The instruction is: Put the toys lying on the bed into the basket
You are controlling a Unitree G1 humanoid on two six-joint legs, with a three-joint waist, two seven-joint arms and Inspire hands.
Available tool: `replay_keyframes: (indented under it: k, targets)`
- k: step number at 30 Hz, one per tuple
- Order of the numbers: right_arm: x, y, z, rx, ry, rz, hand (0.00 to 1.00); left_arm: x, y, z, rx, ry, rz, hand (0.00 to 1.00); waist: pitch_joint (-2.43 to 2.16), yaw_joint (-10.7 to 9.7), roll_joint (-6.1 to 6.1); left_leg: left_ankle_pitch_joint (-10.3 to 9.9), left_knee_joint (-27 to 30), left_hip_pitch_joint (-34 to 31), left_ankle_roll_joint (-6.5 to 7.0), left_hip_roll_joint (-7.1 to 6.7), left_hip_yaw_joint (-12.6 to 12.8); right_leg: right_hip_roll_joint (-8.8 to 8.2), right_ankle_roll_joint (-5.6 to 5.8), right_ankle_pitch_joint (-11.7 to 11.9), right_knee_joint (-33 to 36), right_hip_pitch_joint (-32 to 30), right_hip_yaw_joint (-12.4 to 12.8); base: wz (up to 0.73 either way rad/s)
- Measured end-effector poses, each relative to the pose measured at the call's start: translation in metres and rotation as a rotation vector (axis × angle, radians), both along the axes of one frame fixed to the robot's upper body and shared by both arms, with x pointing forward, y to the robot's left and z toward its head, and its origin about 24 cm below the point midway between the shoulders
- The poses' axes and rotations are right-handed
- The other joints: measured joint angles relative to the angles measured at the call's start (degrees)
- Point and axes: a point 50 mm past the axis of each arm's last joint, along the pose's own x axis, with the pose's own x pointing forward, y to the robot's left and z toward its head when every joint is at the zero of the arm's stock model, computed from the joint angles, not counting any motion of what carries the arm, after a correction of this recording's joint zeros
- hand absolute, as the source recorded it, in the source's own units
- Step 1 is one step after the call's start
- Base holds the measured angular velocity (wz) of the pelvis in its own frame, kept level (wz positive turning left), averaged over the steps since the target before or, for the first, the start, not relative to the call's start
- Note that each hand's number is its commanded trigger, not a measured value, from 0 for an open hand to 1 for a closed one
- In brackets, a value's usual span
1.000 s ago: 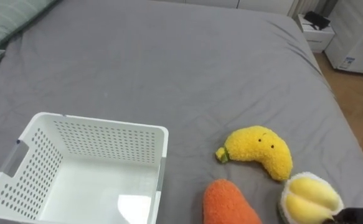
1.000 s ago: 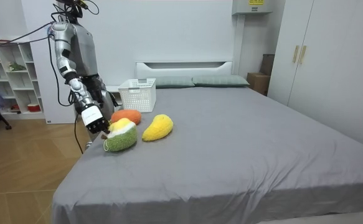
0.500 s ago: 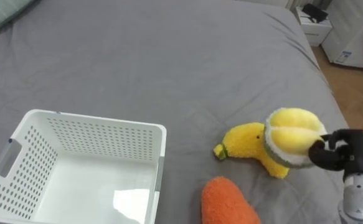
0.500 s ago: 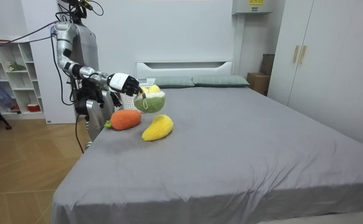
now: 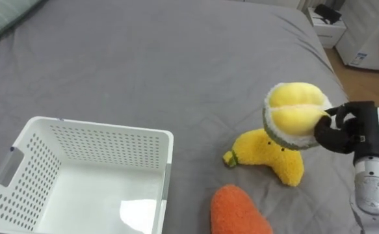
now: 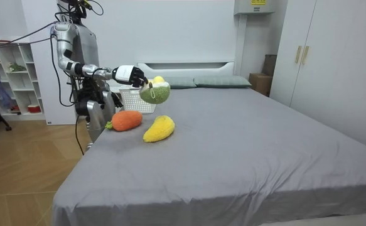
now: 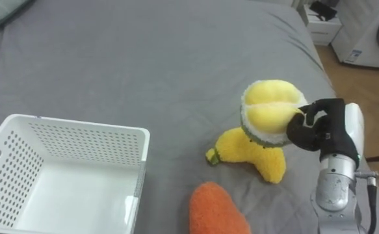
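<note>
1. Orange carrot plush [image 5: 240,211]: nearest me, lying on the grey bed [image 5: 143,65].
2. White perforated basket [image 5: 111,125]: to the carrot's left, upright on the bed.
3. Yellow banana plush [image 5: 270,156]: just past the carrot, lying flat.
4. Round yellow-and-green plush fruit [image 5: 293,117]: held in the air above the banana, with my right hand [image 5: 348,130] clamped on its edge, fingers curled.
5. Pillows [image 5: 7,16]: farthest, at the head of the bed.
</note>
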Motion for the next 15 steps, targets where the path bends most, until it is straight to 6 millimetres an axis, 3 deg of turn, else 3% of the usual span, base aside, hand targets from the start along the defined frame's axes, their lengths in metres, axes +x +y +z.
replay_keyframes:
  k: [9,12,15]
  targets:
    - [0.018,0.028,0.042,-0.016,-0.155,0.141,1.00,-0.004,-0.003,-0.002,0.003,0.021,0.008,0.00,0.39,0.74,0.07,0.00,0.05,0.65,0.01,0.05,0.12,0.01,0.01,0.00,0.43,0.13,-0.02,0.00]
    - [0.025,0.045,0.061,-0.030,-0.218,0.221,1.00,-0.003,-0.004,-0.002,0.004,0.018,0.007,0.00,0.92,1.50,-0.43,-0.01,-0.08,0.32,0.00,0.05,-0.10,-0.02,0.05,-0.02,0.67,0.15,-0.32,0.05]
    - [0.031,0.057,0.073,-0.031,-0.247,0.289,1.00,-0.005,-0.005,-0.003,0.000,0.026,-0.002,0.00,0.65,2.04,-1.25,-0.01,0.39,-0.35,0.01,-0.07,-0.85,-0.15,0.06,-0.03,0.55,0.09,-1.16,0.13]
